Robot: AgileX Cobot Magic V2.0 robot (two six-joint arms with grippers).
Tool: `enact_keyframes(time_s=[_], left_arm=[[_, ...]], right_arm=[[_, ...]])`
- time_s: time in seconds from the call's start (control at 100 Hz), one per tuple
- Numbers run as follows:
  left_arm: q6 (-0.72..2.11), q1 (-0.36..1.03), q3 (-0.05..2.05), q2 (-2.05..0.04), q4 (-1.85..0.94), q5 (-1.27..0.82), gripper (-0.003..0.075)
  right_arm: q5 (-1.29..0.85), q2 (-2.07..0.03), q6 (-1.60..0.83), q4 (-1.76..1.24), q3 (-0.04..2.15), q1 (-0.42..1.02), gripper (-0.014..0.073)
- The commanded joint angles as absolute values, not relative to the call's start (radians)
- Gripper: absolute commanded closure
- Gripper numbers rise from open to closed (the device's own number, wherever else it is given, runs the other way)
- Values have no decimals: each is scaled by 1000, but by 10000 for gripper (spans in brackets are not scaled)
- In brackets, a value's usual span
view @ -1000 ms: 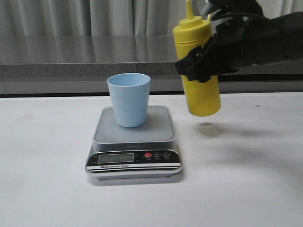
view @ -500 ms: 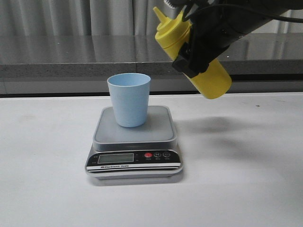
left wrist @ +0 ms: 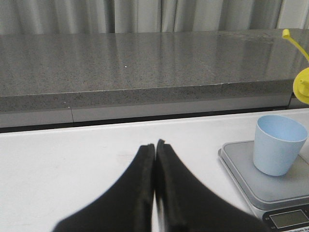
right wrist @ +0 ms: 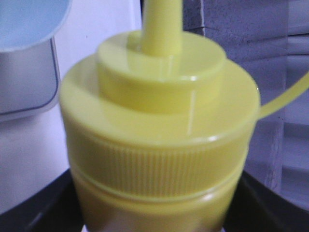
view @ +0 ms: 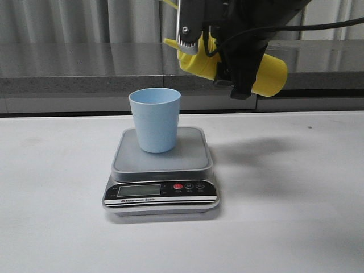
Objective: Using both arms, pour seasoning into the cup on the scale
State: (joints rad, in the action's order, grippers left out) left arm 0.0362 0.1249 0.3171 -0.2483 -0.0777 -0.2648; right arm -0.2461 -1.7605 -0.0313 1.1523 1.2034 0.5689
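While the right gripper (view: 239, 62) is clamping the bottle (view: 270, 74) around its middle and holding it almost on its side above the table (view: 307, 216), the main risk is a miss. The nozzle end is pointing toward the robot's left, high above the cup (view: 154, 119) and right over its rim, so any seasoning leaving now is probably falling inside the rim rather than on the scale (view: 161, 170) platform or the table. A hard squeeze at this height is also likely to splash, and a sideways bump from the arm could be tipping the light cup off the platform. The thin cap strap is sticking out from the lid in the right wrist view and may be swinging across the stream.

The bottle is showing as bright yellow plastic with a ribbed screw lid and a cone nozzle; whether the nozzle tip is open I cannot tell. The cup is standing upright on the platform, pale blue, tapered and apparently empty.

The left gripper (left wrist: 155, 147) is hanging well apart from the scale, its fingers pressed together on nothing.
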Motion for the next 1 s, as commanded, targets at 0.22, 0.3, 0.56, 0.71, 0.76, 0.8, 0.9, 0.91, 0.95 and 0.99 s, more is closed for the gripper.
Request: enact_keyframes(time_s=[0.22,0.3,0.56,0.71,0.76,0.8,0.9,0.91,0.95,0.99], left_arm=[[37,123,347,-255,-81,-194,740],[37,123,347,-255,-81,-194,740],[37,123,347,-255,-81,-194,740],[37,123,347,-255,-81,-194,740],[37,123,347,-255,-81,-194,740],[37,123,347,-255,-81,-194,740],[37,123,347,-255,-81,-194,740],[37,123,347,-255,-81,-194,740],[37,123,347,-255,-81,-194,740],[37,123,347,-255,-81,-194,740]], right_arm=[[-366,-1756,-40,1388,1252,628,323],[-388,-1756,-40,1424,1252,636,323],[-404,-1756,-40,1464,1252,641,323],[-394,-1756,-39,1464,1252,641,323],[-390,-1756,-39,1464,1252,641,323],[-388,-1756,-39,1464,1252,641,323],[-388,-1756,-22,1464,1252,641,323],[-388,-1756,-18,1464,1252,641,323],[-388,-1756,-11,1463,1252,641,323],[-388,-1756,-9,1463,1252,641,323]])
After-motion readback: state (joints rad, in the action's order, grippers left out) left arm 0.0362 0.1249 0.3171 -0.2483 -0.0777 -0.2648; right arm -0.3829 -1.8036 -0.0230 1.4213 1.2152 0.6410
